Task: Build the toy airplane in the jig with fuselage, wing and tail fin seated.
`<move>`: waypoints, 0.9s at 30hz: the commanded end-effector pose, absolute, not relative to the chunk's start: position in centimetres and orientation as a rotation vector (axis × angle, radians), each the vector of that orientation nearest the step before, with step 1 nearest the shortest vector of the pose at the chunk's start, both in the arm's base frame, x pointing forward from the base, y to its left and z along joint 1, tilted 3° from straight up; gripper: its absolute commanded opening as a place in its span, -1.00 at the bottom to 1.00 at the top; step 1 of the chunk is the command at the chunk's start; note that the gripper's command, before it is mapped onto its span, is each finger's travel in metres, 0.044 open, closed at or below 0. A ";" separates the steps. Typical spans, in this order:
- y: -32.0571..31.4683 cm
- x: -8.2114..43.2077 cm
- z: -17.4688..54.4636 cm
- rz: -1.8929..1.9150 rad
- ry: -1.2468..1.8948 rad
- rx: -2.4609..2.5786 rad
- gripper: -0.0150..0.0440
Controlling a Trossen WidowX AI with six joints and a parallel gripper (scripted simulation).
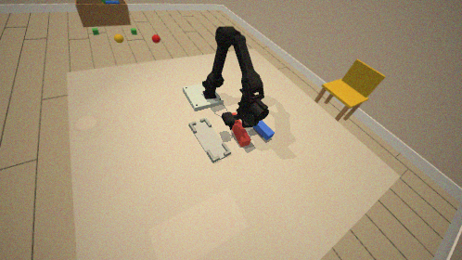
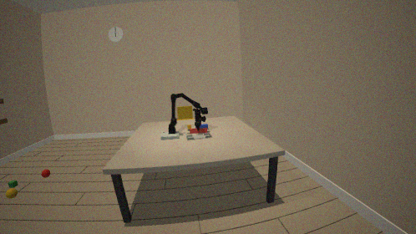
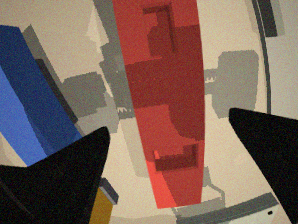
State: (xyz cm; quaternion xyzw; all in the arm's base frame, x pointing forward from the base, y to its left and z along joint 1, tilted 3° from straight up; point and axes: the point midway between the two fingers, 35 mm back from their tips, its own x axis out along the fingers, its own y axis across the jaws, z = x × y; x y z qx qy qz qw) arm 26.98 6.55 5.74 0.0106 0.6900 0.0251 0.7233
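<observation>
The red fuselage (image 1: 241, 136) (image 2: 199, 131) (image 3: 162, 90) lies on the table beside the jig, outside its cradle, with two recesses in its top. My gripper (image 1: 238, 123) (image 2: 198, 129) (image 3: 169, 123) is open above it, one finger on each side in the wrist view, holding nothing. The blue wing (image 1: 264, 130) (image 2: 204, 126) (image 3: 30, 100) lies on the fuselage's other side. A yellow piece, likely the tail fin (image 2: 189, 127) (image 3: 101, 210), shows partly by the left finger in the wrist view; the arm hides it in the top view. The jig (image 1: 209, 139) (image 2: 198, 137) (image 3: 286, 85) holds no part.
The arm's pale base plate (image 1: 197, 100) (image 2: 169, 136) stands near the jig's end. The jig has raised corner brackets. A yellow chair (image 1: 350, 88), a brown box (image 1: 104, 16) and several small toys stand on the floor, away from the table.
</observation>
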 end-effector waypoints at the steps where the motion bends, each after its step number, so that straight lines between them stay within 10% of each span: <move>1: 6.5 26.9 4.9 0.052 1.527 0.019 1.00; 14: 6.5 26.8 3.1 0.052 1.527 0.019 1.00; 27: 6.5 26.8 3.1 0.052 1.527 0.019 0.11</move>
